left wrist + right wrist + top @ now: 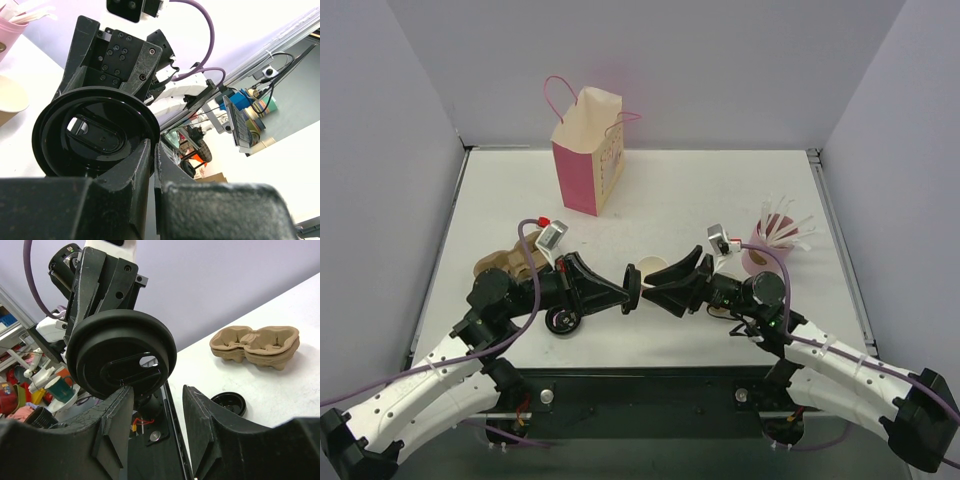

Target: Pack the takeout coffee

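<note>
My left gripper [154, 145] is shut on the rim of a round black lid [95, 132] and holds it upright above the table's near middle [632, 290]. Facing it is my right gripper [157, 390], open; its left finger [117, 415] sits just under the lid [121, 360] in the right wrist view. An open brown paper cup [650, 268], cream inside and without a lid, stands just behind both grippers. No takeout coffee with its lid on is in view.
A pink and cream paper bag [587, 150] stands open at the back. A brown pulp cup carrier [510, 262] lies at the left, with a loose black lid [560, 320] near it. A pink cup of white stirrers [770, 240] stands on the right.
</note>
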Motion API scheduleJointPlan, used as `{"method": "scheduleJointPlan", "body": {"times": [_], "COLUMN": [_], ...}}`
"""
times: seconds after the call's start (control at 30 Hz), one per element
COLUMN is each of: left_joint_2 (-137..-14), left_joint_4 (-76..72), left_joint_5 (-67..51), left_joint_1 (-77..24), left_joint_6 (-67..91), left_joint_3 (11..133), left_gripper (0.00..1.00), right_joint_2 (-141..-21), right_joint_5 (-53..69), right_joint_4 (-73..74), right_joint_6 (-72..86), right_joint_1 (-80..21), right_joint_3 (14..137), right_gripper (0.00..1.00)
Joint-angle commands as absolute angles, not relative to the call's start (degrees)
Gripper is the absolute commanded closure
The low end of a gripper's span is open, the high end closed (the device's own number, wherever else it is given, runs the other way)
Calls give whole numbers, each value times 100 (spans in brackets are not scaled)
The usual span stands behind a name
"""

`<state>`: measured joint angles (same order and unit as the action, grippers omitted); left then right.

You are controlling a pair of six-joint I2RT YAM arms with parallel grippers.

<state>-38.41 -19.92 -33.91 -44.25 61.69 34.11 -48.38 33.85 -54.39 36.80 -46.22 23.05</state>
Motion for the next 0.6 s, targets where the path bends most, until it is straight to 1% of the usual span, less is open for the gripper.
{"method": "scheduleJointPlan", "body": {"times": [0.0,0.57], "left_joint_2": [-3771,-3718], "left_joint_4": [-2223,-2715], "left_joint_5": [-3375,-3375], "left_joint_1": [-4395,-4395], "left_joint_6": [6161,6521], "left_joint_3": [3402,3112], "left_gripper": [84,85], "right_joint_2": [-4763,-5097], "right_joint_5": [3349,3533], "right_joint_4": [-5827,-6160], "right_joint_6": [3305,3322], "right_joint_1": [-4667,-4676], "right_joint_3": [2584,2733], "right_gripper": [56,56]}}
